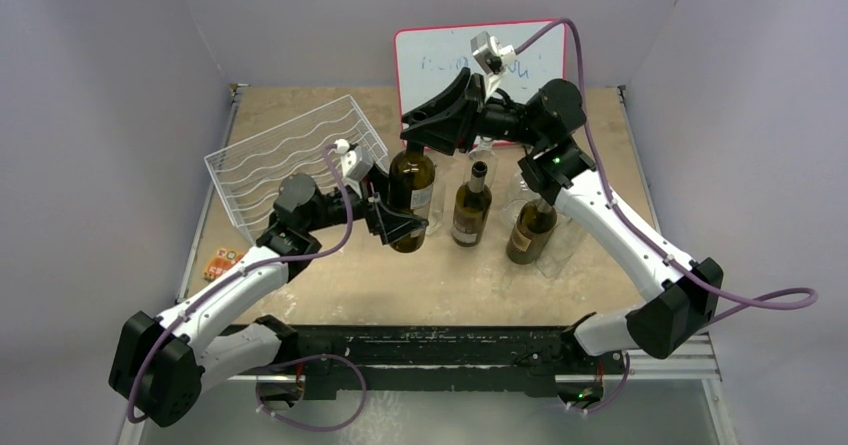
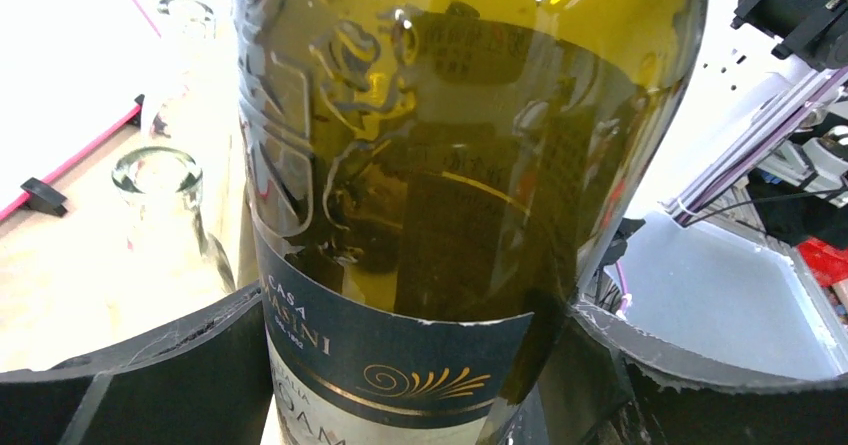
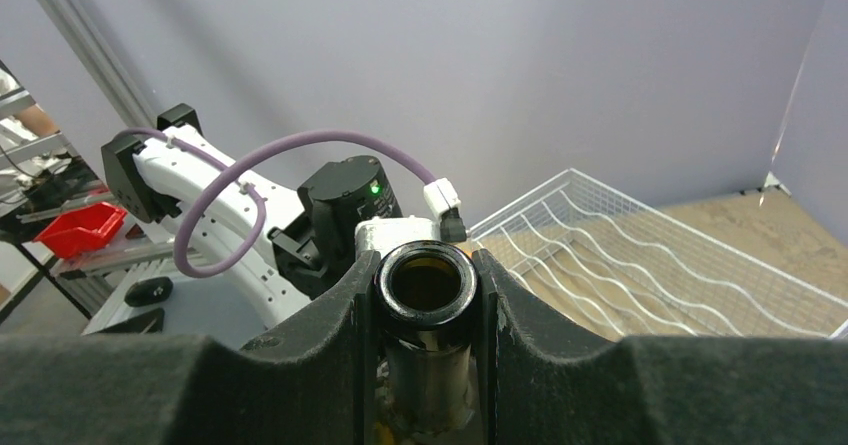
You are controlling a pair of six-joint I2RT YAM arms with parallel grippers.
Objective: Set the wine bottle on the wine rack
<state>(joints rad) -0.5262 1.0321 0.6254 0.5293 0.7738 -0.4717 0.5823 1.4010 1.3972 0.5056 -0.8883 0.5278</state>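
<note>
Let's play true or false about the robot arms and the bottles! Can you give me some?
1. The right gripper pinches the wine bottle by its neck. True.
2. The wine bottle lies on the wine rack. False: it is upright, beside the rack.
3. The wine rack holds no bottles. True.
4. It is the only dark bottle here. False: two more dark bottles stand to its right.
5. The left gripper straddles the wine bottle's wide body. True.
6. A cork plugs the wine bottle. False: its mouth is open.
</note>
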